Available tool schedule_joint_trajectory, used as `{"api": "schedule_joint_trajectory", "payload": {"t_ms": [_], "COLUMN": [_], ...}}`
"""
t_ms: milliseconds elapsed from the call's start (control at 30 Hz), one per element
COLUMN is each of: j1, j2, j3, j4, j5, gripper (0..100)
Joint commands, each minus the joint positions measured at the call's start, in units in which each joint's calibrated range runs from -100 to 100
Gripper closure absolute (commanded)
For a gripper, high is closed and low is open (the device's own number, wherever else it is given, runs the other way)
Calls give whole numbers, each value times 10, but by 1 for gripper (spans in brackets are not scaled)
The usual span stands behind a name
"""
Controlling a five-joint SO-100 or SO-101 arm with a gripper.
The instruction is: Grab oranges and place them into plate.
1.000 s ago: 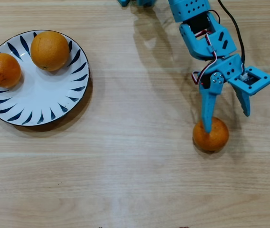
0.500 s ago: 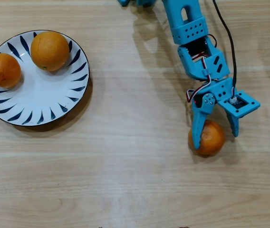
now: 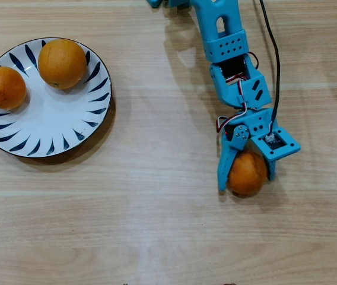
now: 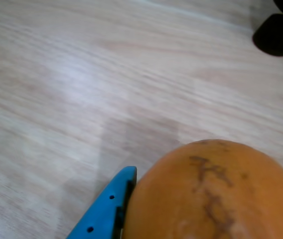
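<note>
Two oranges lie on the white plate with blue strokes at the left of the overhead view: one at the plate's top, one at its left edge. A third orange sits between the fingers of my blue gripper at the right centre of the table. The jaws press against both its sides. In the wrist view this orange fills the lower right, with a brown scar on its skin, and one blue finger touches its left side. I cannot tell whether it rests on the table or is lifted.
The wooden table runs wide between the gripper and the plate. My blue arm with a black cable reaches in from the top. A dark object sits at the wrist view's top right corner.
</note>
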Motion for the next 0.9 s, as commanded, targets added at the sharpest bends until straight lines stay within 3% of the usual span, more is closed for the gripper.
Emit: {"api": "schedule_joint_trajectory", "payload": {"t_ms": [0,433,633,867], "j1": [0,7,40,142], "j2": [2,-52,-216,-406], "j3": [-4,3,5,11], "j4": [2,39,251,443], "j5": [-2,17,78,150], "gripper": [71,72,72,72]}}
